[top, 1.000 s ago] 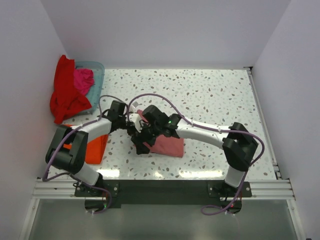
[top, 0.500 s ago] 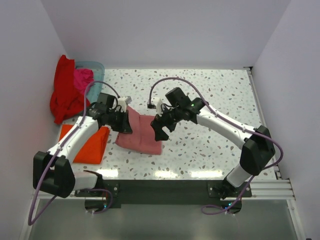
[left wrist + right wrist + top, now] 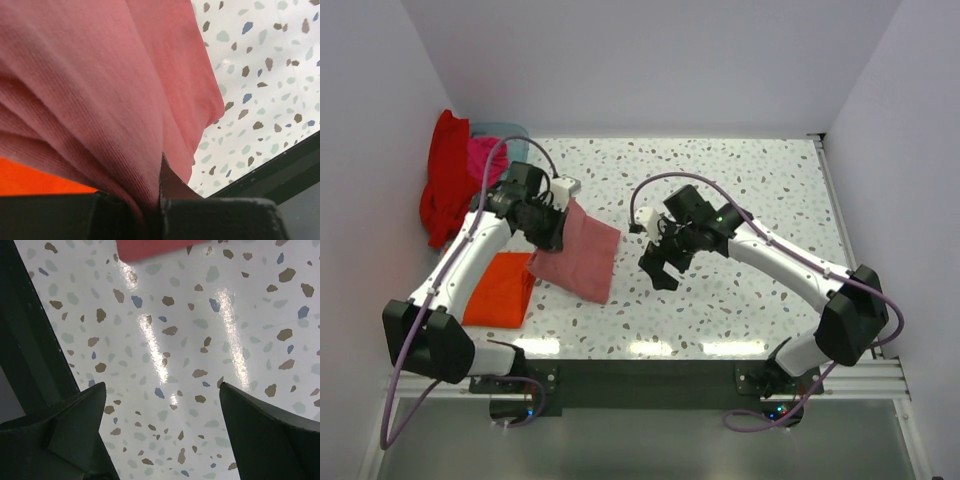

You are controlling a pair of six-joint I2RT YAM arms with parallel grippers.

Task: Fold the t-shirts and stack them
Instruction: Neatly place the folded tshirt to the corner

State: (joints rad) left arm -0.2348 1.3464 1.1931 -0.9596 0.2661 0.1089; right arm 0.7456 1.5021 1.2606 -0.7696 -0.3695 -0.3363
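Left gripper point(image 3: 552, 225): clenched on the left edge of the folded rose-pink t-shirt point(image 3: 585, 258), which hangs tilted just right of the orange t-shirt point(image 3: 498, 290).
Right gripper point(image 3: 658, 265): fingers spread wide over the bare table point(image 3: 750, 200), holding nothing.
Orange t-shirt: folded flat, near left.
Step in hand: apparently carrying pink onto orange.
Doing it well: lift the trailing edge clear, lower it squarely, and let go only once the cloth lies flat.
Waiting: red t-shirt point(image 3: 445, 190) and magenta t-shirt point(image 3: 485, 158), far left.
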